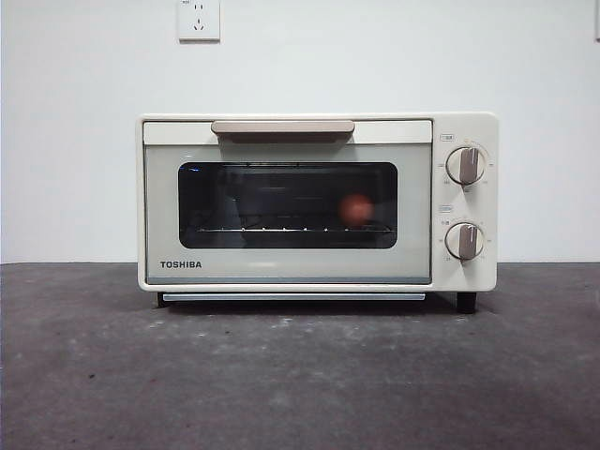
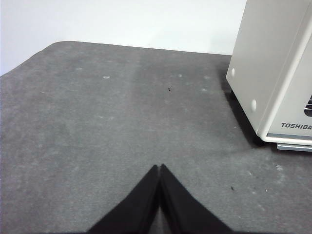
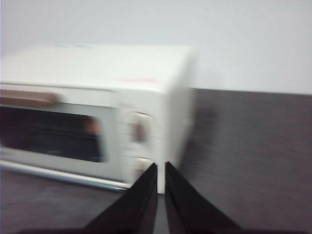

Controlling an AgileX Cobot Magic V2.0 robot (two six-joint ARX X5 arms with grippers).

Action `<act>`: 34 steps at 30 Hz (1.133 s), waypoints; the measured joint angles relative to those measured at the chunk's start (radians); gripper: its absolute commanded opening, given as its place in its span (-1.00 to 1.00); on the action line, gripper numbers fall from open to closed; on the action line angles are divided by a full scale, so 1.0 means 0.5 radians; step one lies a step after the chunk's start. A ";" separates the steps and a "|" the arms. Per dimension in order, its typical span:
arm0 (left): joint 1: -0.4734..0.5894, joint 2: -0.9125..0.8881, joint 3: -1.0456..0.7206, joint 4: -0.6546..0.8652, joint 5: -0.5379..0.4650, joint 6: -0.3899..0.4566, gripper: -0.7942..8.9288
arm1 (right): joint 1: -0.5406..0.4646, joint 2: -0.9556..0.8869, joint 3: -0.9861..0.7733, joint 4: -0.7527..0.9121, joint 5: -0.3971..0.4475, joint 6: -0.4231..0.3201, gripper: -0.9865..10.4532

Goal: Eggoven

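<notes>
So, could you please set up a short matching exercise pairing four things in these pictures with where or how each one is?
Things:
1. egg
2. oven door
3. left gripper
4. wall socket

States:
A. shut, holding nothing, over bare table beside the toaster oven
B. on the wall above the oven
C. closed
D. on the rack behind the glass

Pairs: 1-D, 2-C, 3-A, 4-B
</notes>
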 measured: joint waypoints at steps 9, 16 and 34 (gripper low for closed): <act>0.000 0.000 0.000 0.000 0.001 0.000 -0.82 | -0.374 -0.370 -0.430 0.240 0.003 -0.075 -0.82; 0.000 0.000 0.000 0.000 0.000 0.000 -0.82 | -0.406 -0.583 -0.674 0.243 0.001 -0.047 -0.82; 0.000 0.000 0.000 0.001 0.000 0.000 -0.82 | -0.407 -0.586 -0.674 0.056 0.003 0.037 -0.82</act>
